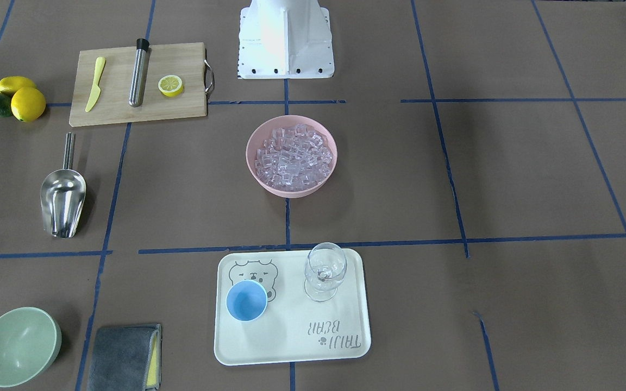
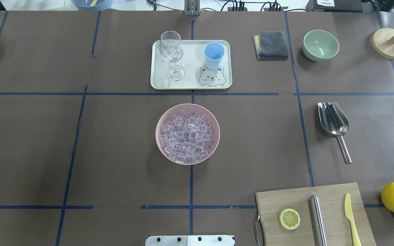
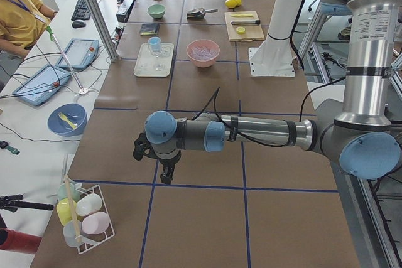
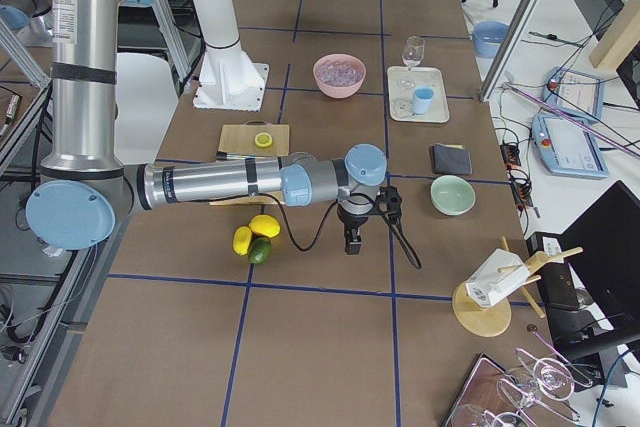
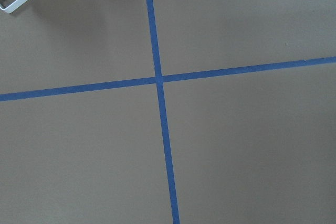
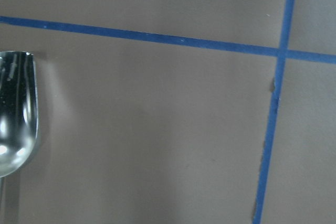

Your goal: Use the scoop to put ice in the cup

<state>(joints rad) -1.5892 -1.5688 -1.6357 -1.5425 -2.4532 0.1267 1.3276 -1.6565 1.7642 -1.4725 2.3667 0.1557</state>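
Grippers are reported first: we see the left gripper (image 3: pixel 164 171) only in the exterior left view, low in the left half of that frame, and the right gripper (image 4: pixel 352 239) in the exterior right view, near that frame's centre, and at the very top edge of the left view. Both hang above the brown table (image 2: pixel 115 153). From these views we cannot tell whether either pair of jaws is spread or pressed together. We locate the scoop (image 2: pixel 333 122) at the middle right of the overhead view, lying flat on the table and apart from every other object. It is shiny steel, its deep rounded trough faces up with the mouth toward the top of the frame, and its thin rod handle runs toward the lower right. The right wrist view shows part of that trough at its left edge. We find the ice (image 2: pixel 187 136), clear glossy cubes, heaped in a pink bowl (image 2: pixel 157 136) at the centre of the overhead view, filling it to about the rim. The cup (image 2: pixel 214 54), light blue and upright, stands on the right half of a cream tray (image 2: pixel 192 82) at upper centre, just above a printed bear; we see nothing in it. A clear wine glass (image 2: pixel 172 51) stands upright on the tray's left half, apart from the cup. A pale green bowl (image 2: pixel 320 44) sits at upper right, its inside bare.
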